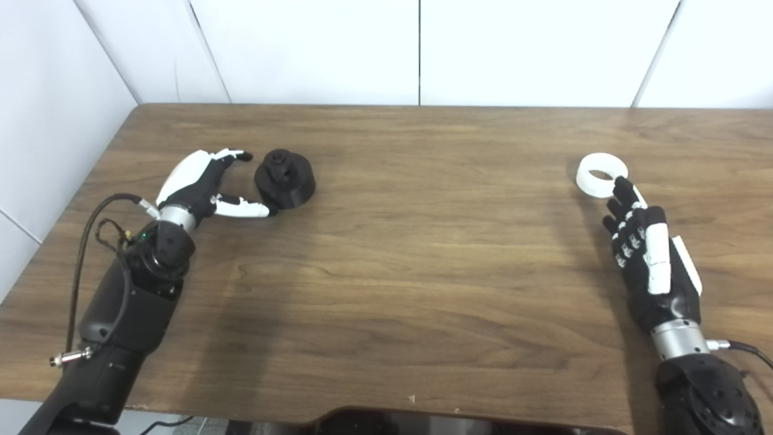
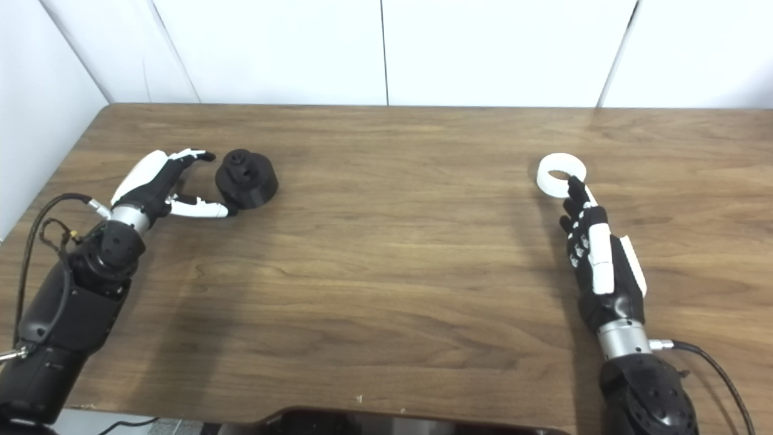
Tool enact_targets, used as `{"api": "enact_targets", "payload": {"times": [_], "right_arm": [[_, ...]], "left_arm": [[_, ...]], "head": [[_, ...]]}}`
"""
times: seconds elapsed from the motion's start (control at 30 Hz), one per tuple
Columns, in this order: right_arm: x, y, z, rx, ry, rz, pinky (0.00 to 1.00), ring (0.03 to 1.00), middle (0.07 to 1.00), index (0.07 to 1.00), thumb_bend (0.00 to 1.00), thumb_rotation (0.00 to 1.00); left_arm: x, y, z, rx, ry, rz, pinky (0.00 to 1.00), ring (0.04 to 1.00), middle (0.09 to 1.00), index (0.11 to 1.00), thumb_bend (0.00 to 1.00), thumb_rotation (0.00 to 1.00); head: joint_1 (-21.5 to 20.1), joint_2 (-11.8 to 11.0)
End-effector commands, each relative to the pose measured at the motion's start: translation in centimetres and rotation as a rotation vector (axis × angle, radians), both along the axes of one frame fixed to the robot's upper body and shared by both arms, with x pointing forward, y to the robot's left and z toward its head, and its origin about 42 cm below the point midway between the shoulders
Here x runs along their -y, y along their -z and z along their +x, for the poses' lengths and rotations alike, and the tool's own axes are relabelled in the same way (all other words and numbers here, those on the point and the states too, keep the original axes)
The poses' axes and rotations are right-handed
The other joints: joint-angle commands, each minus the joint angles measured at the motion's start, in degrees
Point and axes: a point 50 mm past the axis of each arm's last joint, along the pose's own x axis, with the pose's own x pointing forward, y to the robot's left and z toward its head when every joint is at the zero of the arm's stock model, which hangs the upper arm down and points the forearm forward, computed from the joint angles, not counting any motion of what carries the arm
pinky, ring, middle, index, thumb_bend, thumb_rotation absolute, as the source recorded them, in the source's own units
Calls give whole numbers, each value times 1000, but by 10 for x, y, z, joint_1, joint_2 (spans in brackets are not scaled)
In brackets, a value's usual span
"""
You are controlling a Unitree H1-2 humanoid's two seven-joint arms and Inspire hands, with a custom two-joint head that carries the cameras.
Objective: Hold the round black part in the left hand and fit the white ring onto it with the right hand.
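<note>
Fingers spread on both hands, holding nothing | ribbed round black part (image 1: 285,178) | smooth white ring (image 1: 601,174) | woodgrain table (image 1: 423,254)

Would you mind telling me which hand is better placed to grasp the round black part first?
The left hand: its open fingers already flank the round black part on the table. The right hand is far across, beside the white ring.

The left hand (image 1: 202,181) lies open beside the round black part (image 1: 285,179). The right hand (image 1: 649,260) reaches toward the white ring (image 1: 601,174), far to the part's right.
</note>
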Motion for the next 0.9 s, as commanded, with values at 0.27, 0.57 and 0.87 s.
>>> {"api": "enact_targets", "payload": {"times": [0.27,0.57,0.87], "right_arm": [[-4,-6,-2,47,12,12,1000,1000,988,951,638,1000],[-4,-5,-4,44,13,14,1000,1000,995,950,659,1000],[-2,-5,-5,43,20,15,1000,1000,993,952,657,1000]], "left_arm": [[10,-30,21,90,37,41,912,1000,962,844,957,316],[13,-27,25,100,57,35,911,1000,963,829,933,282],[16,-24,26,112,51,23,923,1000,947,682,887,225]], "head": [[-5,-1],[-8,-2],[-7,-2]]}}
